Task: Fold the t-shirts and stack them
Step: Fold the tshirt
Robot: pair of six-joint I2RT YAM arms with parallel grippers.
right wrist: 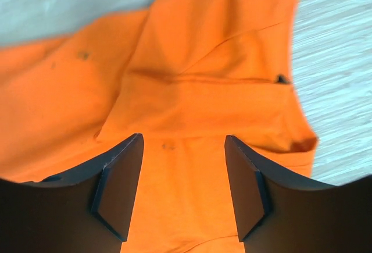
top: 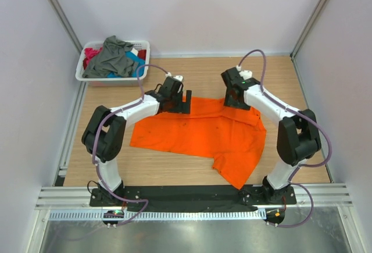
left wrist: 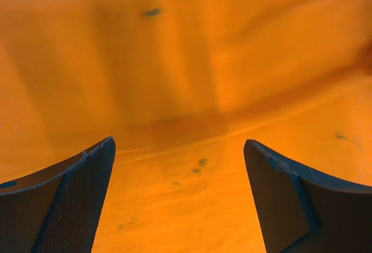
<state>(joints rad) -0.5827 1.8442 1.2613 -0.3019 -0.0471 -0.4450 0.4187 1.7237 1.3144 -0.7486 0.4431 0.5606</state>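
Orange t-shirt [top: 197, 134] lies just below the left gripper [left wrist: 180, 148] and right gripper [right wrist: 183, 142], both with fingers apart, so next, I think, each must pinch the cloth to begin folding.

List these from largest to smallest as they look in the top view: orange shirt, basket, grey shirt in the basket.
1. orange shirt, spread out, plainly largest.
2. basket, though it sits farther from the camera.
3. grey shirt, bunched inside the basket, so only partly visible.
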